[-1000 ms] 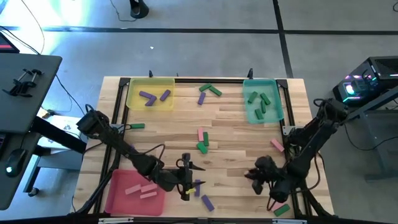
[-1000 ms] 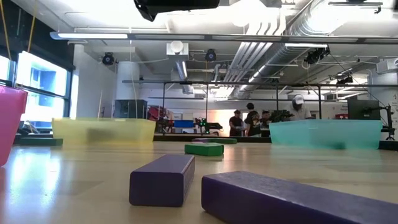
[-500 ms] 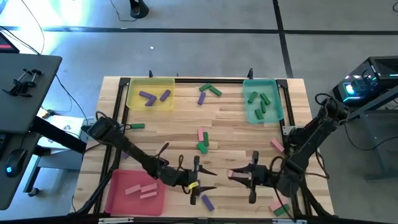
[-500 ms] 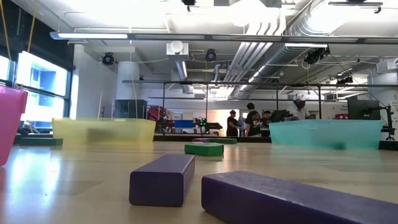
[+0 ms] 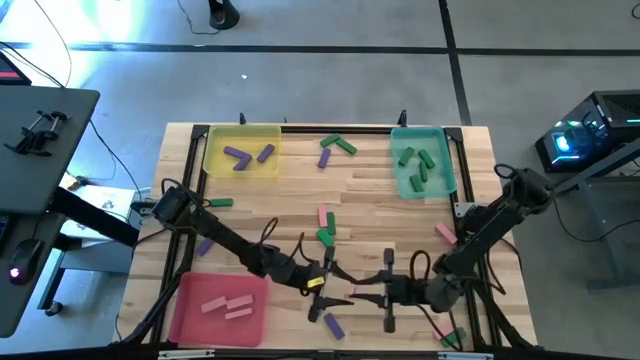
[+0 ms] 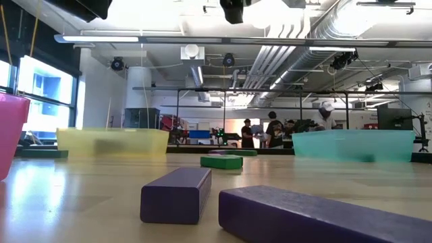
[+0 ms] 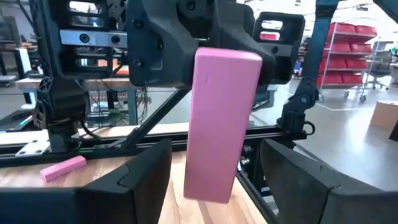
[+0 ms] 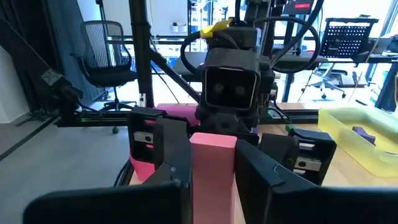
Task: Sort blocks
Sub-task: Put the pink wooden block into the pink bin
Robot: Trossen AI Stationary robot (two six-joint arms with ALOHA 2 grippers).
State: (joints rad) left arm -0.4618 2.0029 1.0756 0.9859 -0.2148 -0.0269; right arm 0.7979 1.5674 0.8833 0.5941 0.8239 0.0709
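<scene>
Block, pink, in right hand; label unreadable, prob.

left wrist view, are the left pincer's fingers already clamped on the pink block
No, the left pincer stands open, its fingers apart on either side of the pink block, which the right pincer holds.

High view: overhead, straight down, far enough to take in the whole surface, both arms and the floor around.

Low view: at surface height, level across to the room; two purple blocks very close at the bottom of the frame, yellow tray at left, teal tray at right, both also in the high view's upper part.

Left wrist view: very close, faces the right arm.

Right wrist view: faces back at the left arm. Both share one pink block at centre frame.
</scene>
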